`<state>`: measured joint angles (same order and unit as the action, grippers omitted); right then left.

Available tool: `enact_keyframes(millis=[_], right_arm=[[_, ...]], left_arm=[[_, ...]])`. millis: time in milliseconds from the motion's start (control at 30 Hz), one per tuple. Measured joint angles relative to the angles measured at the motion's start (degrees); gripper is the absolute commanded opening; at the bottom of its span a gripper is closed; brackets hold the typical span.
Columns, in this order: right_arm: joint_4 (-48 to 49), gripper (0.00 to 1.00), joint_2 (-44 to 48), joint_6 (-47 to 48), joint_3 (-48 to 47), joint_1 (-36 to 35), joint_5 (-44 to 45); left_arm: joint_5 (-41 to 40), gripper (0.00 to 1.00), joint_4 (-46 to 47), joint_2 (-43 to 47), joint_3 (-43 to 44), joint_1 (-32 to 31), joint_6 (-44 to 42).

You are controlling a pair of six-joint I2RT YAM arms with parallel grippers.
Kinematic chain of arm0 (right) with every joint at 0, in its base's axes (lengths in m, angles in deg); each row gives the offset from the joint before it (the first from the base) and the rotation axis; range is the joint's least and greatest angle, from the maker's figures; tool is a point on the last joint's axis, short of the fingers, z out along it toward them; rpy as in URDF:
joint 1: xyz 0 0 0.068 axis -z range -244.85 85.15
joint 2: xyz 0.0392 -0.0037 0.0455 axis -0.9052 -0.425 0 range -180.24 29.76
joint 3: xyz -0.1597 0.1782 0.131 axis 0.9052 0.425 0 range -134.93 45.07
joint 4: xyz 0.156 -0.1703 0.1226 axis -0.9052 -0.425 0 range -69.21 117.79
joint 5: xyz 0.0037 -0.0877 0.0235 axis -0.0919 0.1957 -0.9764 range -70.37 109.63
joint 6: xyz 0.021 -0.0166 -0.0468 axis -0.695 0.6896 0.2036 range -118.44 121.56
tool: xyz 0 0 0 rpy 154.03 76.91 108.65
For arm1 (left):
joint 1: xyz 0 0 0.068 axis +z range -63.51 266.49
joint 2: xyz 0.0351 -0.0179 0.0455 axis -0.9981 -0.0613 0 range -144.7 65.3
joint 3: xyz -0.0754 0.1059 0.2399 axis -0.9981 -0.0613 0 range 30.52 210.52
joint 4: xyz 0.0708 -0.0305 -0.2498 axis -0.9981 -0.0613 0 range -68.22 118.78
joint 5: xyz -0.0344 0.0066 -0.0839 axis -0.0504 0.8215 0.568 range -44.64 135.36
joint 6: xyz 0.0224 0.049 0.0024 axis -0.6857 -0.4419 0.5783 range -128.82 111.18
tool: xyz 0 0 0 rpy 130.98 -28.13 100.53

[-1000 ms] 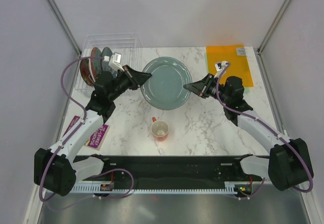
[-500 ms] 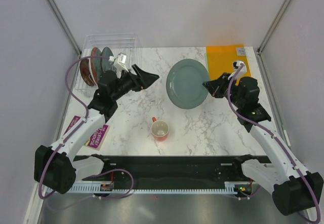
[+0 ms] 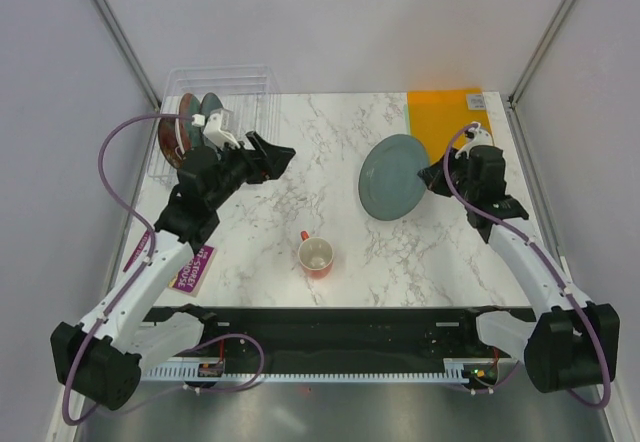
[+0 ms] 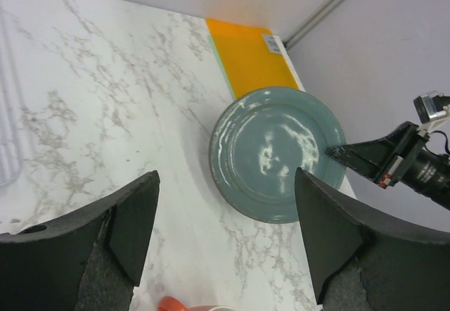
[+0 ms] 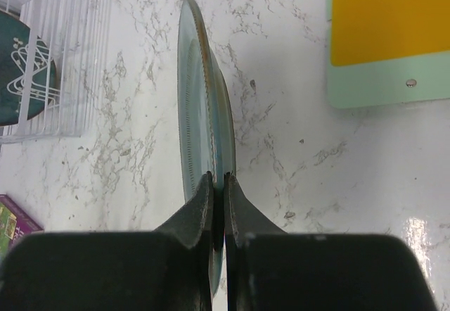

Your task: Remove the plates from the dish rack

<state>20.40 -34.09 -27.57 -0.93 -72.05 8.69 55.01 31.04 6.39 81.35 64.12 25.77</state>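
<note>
I see right gripper (image 5: 217, 179) pinching the grey-green plate (image 3: 392, 176) by its rim, plate tilted, right of centre | left gripper (image 3: 281, 152) spread wide, holding nothing, left of centre | other plates (image 3: 188, 127) stand in dish rack (image 3: 240, 77), upper left

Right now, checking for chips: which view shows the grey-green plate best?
Left wrist view: the grey-green plate shows most of its face. From the top it looks tilted; the right wrist sees only its rim between the right fingers.
</note>
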Motion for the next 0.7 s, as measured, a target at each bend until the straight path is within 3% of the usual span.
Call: enact_keyframes(millis=[300, 700], right_arm=[[6.4, 0.0, -6.1, -1.8, 4.7, 1.8, -3.1], [14.1, 0.0, -11.2, -7.3, 9.8, 2.2, -7.4]], left_arm=[[-12.7, 0.9, -7.0, 6.3, -2.3, 0.2, -6.2], [-17.2, 0.91, -9.9, 7.4, -4.1, 0.3, -7.7]])
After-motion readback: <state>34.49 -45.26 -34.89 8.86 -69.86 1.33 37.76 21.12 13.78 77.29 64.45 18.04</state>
